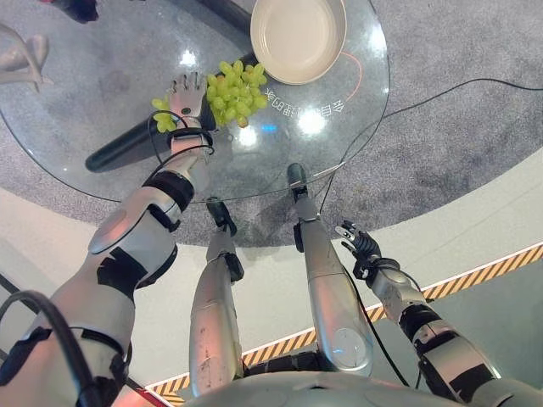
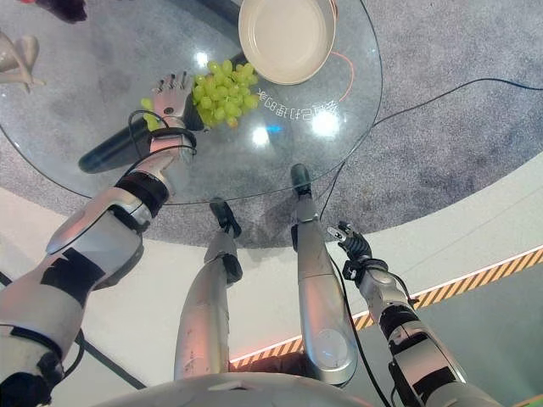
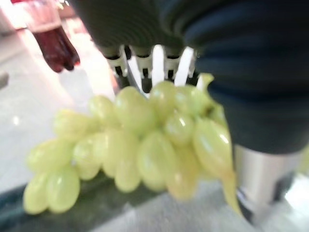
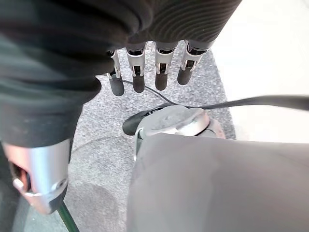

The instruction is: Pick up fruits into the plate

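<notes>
A bunch of green grapes (image 1: 236,91) lies on the round glass table (image 1: 85,110), just short of an empty cream plate (image 1: 297,38) at the table's far side. My left hand (image 1: 187,100) is stretched out over the left part of the bunch, and grapes show on both sides of it. In the left wrist view the grapes (image 3: 145,145) sit close under the palm while the fingers (image 3: 159,63) reach straight past them, not curled round them. My right hand (image 1: 361,246) hangs open low at my right side, off the table, with straight fingers (image 4: 145,72).
A dark table leg (image 1: 127,148) shows through the glass below the left hand. A dark red object (image 1: 76,8) stands at the table's far left edge, with a pale object (image 1: 21,55) beside it. Yellow-black floor tape (image 1: 475,275) runs along the right.
</notes>
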Tool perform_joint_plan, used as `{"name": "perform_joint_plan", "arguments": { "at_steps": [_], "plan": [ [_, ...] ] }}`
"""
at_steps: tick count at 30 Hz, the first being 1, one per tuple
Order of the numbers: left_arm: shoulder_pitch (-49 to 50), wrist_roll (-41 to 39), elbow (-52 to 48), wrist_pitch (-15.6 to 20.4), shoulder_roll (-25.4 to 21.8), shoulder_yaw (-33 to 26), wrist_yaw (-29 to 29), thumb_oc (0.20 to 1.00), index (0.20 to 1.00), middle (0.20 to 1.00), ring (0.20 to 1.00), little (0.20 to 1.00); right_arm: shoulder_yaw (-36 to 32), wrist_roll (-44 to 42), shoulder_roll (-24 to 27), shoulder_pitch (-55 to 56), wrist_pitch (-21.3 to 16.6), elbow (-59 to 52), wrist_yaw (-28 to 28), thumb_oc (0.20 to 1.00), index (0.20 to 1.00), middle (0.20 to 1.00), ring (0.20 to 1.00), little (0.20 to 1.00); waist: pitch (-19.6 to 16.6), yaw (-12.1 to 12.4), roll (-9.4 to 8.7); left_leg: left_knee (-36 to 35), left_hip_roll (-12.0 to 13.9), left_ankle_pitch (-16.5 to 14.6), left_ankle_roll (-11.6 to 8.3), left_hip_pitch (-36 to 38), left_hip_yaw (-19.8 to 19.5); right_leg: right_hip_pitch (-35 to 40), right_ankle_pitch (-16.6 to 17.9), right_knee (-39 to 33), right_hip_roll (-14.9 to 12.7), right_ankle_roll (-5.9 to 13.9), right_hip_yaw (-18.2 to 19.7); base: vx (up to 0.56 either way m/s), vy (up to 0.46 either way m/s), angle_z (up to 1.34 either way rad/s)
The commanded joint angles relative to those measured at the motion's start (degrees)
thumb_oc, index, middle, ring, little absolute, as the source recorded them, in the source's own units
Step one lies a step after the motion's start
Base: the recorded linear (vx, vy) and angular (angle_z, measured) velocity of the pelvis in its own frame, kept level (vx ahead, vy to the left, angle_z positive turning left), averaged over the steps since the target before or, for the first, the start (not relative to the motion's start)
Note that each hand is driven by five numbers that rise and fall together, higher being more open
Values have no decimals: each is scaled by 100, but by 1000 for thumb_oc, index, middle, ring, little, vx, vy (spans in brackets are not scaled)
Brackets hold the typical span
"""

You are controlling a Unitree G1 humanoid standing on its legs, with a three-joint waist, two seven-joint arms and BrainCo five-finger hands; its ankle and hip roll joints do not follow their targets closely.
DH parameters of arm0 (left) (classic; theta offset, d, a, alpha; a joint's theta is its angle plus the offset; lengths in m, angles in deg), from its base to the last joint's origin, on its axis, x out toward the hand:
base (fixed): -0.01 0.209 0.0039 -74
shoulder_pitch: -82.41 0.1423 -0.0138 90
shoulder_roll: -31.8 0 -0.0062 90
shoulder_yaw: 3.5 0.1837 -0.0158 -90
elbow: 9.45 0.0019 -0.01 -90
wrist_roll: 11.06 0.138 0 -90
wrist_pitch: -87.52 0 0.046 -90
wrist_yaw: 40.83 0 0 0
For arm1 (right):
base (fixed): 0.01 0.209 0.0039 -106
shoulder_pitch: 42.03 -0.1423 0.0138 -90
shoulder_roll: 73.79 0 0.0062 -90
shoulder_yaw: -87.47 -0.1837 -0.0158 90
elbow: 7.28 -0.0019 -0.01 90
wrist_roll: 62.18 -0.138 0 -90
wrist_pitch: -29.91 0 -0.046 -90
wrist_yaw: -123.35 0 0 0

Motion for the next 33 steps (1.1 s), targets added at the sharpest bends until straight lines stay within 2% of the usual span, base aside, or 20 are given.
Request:
{"name": "perform_joint_plan", "arguments": {
  "at_steps": [1,9,10,20,33],
  "plan": [
    [-407,232,437,-335,-278,-287,371,1000,1000,1000,1000,1000,230,-242,-84,234,-77,-186,15,1000,1000,1000,1000,1000,-73,-34,-321,988,-388,-708,186,-457,-148,-93,-136,198,719,-227,-195,17,-44,-4],
    [-485,710,822,-572,-364,-105,-192,1000,1000,1000,1000,1000,188,-486,-32,268,-170,-322,81,1000,1000,1000,1000,1000,-73,-54,-360,1174,-394,-759,177,-716,-207,-338,-146,362,719,-233,-236,3,-4,-1],
    [-464,854,827,-578,-351,-84,-263,200,200,200,200,200,190,-516,-37,266,-192,-328,93,1000,1000,1000,1000,1000,-73,-49,-360,1178,-399,-760,181,-732,-214,-357,-148,377,723,-236,-240,0,0,0],
    [-342,921,905,-703,-184,93,-460,200,200,200,200,200,270,-647,-99,151,-205,-512,35,1000,1000,1000,1000,1000,-73,-35,-354,1141,-434,-746,185,-789,-244,-429,-129,372,740,-246,-250,0,0,0],
    [-237,650,868,-359,-215,3,-175,200,200,200,200,200,243,-586,-105,191,-245,-381,60,1000,1000,1000,1000,1000,-73,36,-331,1032,-464,-700,185,-575,-270,-215,-122,302,755,-251,-270,0,0,0]
  ]
}}
